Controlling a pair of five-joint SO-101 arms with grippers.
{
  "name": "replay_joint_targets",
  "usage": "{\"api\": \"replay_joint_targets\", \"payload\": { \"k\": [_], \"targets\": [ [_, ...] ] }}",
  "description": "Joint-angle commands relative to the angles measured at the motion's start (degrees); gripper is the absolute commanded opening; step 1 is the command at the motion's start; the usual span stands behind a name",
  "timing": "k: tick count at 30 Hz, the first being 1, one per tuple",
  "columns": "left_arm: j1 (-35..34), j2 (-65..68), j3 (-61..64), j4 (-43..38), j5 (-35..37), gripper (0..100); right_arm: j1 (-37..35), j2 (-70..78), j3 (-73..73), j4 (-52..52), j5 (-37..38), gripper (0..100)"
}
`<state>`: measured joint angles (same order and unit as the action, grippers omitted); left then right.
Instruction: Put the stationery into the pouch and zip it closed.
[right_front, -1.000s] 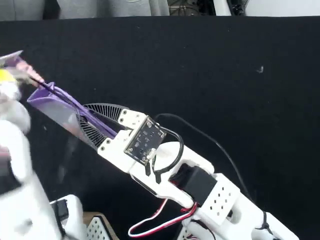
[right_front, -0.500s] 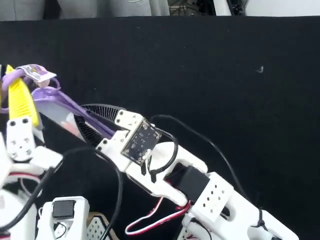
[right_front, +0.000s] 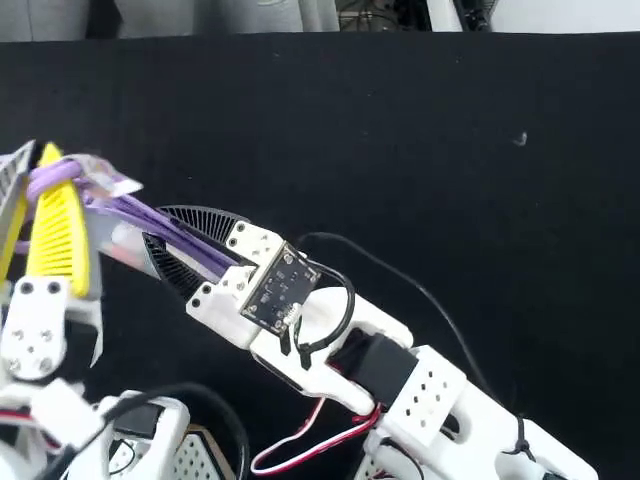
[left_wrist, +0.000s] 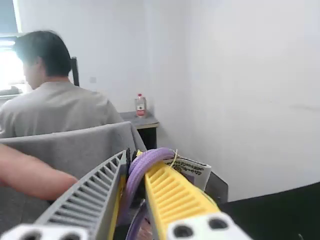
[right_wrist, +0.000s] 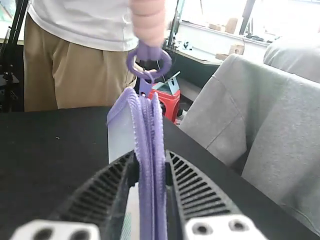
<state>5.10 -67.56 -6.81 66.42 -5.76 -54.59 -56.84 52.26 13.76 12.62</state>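
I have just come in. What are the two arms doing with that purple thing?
The two arms hold the purple pouch between them, lifted above the black table. The right gripper is slightly open around the pouch's top edge. The left gripper is shut on the purple loop at its other end. Whether it is zipped closed cannot be told.

White walls (left_wrist: 240, 75) rise behind a grey chair (left_wrist: 75, 145) and black table (right_front: 450, 150).
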Motion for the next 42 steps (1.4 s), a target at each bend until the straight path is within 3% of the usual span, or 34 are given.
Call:
{"api": "replay_joint_targets", "payload": {
  "k": [1, 11, 21, 30, 37, 42],
  "targets": [
    [3.9, 5.0, -5.8, 1.8, 2.6, 3, -0.3, 0.2, -2.9, -3.5, 0.4, 8.1],
    [12.5, 14.6, -17.5, 8.7, 5.8, 3, -0.4, 6.8, -6.9, -4.1, 0.4, 8.3],
    [13.1, 15.7, -21.1, 9.1, 5.8, 3, -0.3, 6.8, -7.1, -4.2, 0.4, 15.1],
    [13.2, 15.7, -21.1, 9.1, 5.6, 3, -0.1, 7.1, -7.9, -4.2, 0.5, 15.2],
    [13.2, 15.6, -21.1, 8.9, 5.3, 3, -0.1, 6.8, -7.7, -3.2, 1.1, 3.4],
    [13.1, 15.2, -21.1, 8.9, 2.4, 3, -0.3, 7.0, -8.0, 1.9, 2.2, 17.7]
  ]
}}
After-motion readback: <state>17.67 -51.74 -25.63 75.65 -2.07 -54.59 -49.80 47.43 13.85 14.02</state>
